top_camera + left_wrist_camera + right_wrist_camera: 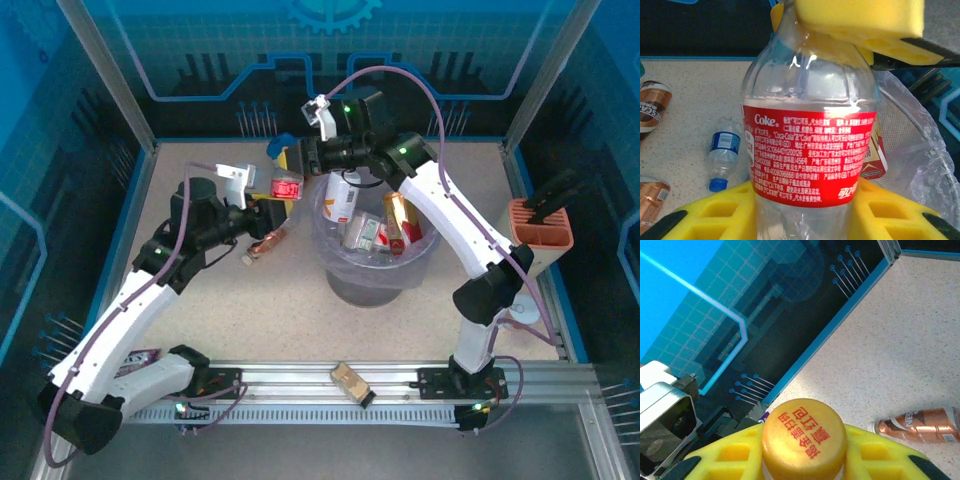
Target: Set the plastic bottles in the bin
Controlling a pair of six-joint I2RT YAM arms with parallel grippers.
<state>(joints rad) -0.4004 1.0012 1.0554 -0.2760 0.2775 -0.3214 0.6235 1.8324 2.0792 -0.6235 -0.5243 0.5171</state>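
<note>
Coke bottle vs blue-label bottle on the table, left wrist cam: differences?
Coke bottle has a red label, blue-label bottle a blue one. Coke bottle is gripped in the left claw; blue-label bottle lies loose on the table. Both clear plastic.

Speckled beige tabletop (250, 300), top view, enclosed by blue wall panels (200, 40) w/ printed circuit lines & a gear motif (332, 10) at top centre. Right edge: orange slotted holder (540, 228), upright, w/ dark tools (553, 190) projecting from its slots — type cannot be told. Near edge: aluminium rail (290, 378) across the front; small gold-brown box (349, 381) lies tilted on it, approx. mid-rail. Near-left corner — flat dark-red packet (140, 357), partly hidden.
</note>
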